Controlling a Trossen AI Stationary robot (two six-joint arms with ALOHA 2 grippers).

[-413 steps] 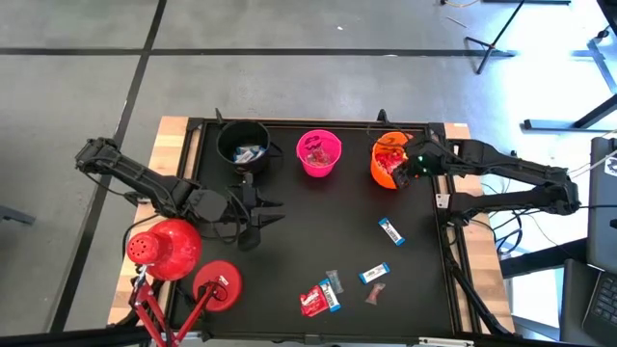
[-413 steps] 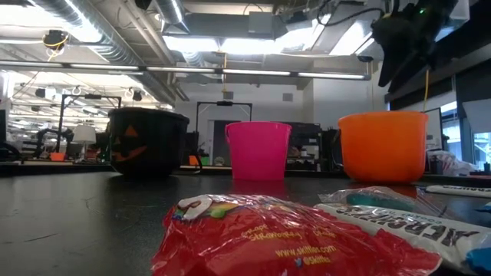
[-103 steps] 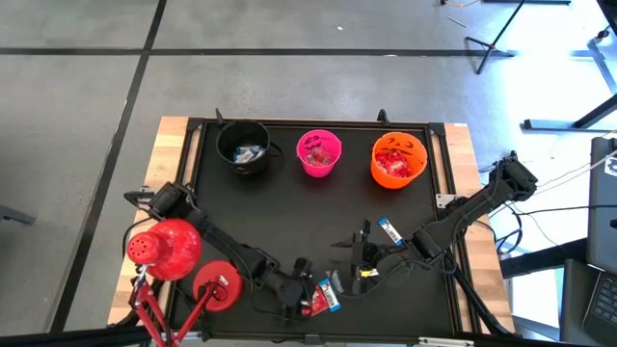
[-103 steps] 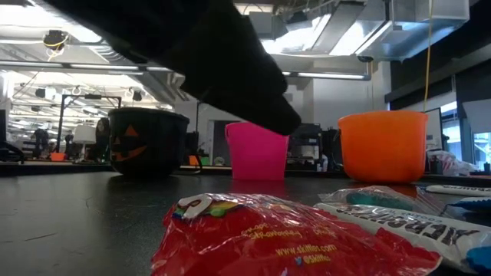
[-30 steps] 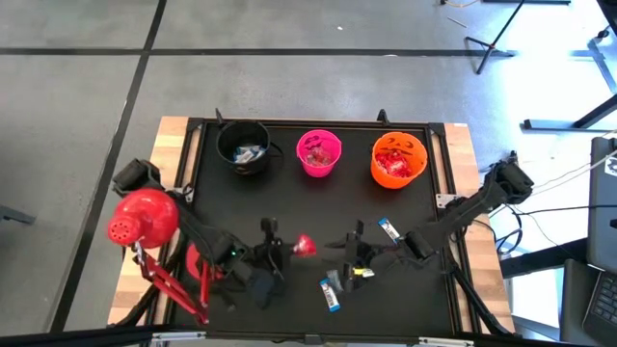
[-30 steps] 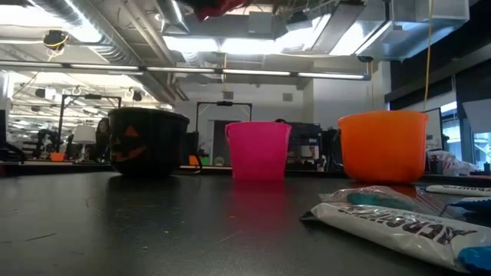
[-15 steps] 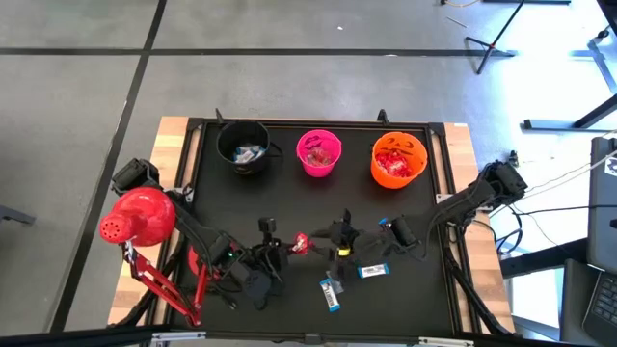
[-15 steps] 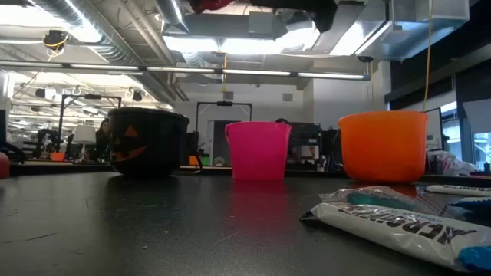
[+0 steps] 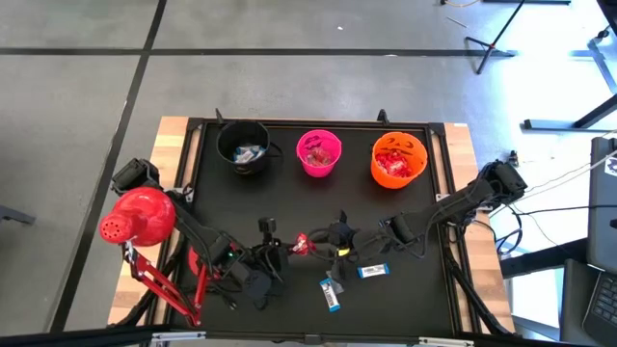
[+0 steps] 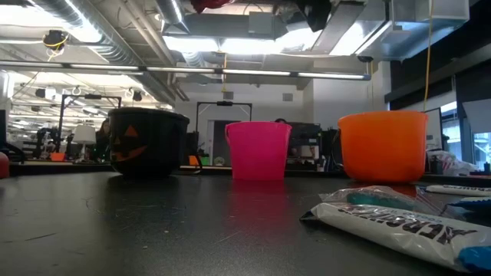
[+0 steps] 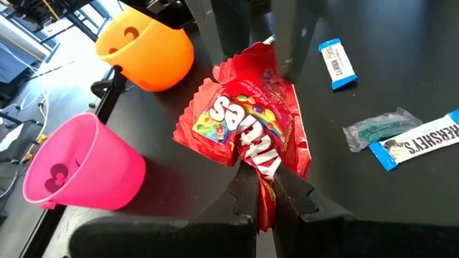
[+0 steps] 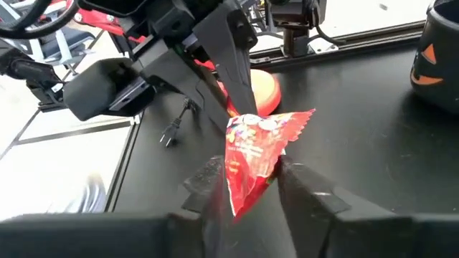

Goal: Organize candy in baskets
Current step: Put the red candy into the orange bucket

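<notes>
A red candy bag (image 9: 302, 244) hangs in the air over the table's middle, between my two grippers. My left gripper (image 9: 286, 248) is shut on one end of it (image 11: 237, 122). My right gripper (image 9: 318, 242) faces it from the table's right, with the bag's other end (image 12: 251, 143) between its fingers. Three baskets stand along the far edge: black (image 9: 243, 146), pink (image 9: 320, 153) and orange (image 9: 397, 160), each with candy inside. Loose candy lies on the table: a blue-and-white bar (image 9: 373, 271) and another (image 9: 331, 293) beside a grey wrapper. My left gripper pinches the bag's near end (image 11: 264, 170) between its two fingers, coming from the table's left and slanting down. The bag is lifted clear and fans out beyond the fingers. My right gripper has the bag's opposite end (image 12: 240, 188) between its two fingers (image 12: 215, 179), which lie against its two side edges. It comes almost level from the table's right. The bag stays clear of the table.
A red dome lamp (image 9: 135, 217) on red legs stands over the table's left edge, close to my left arm. The low view shows the blue-and-white bar (image 10: 399, 222) near the front edge. The black mat between the baskets and the grippers is bare.
My right gripper has gone toward the table's left, up to the red bag, and has rolled a little. A blue-and-white bar now shows on the table where it was. My left gripper has kept the bag lifted in place.
</notes>
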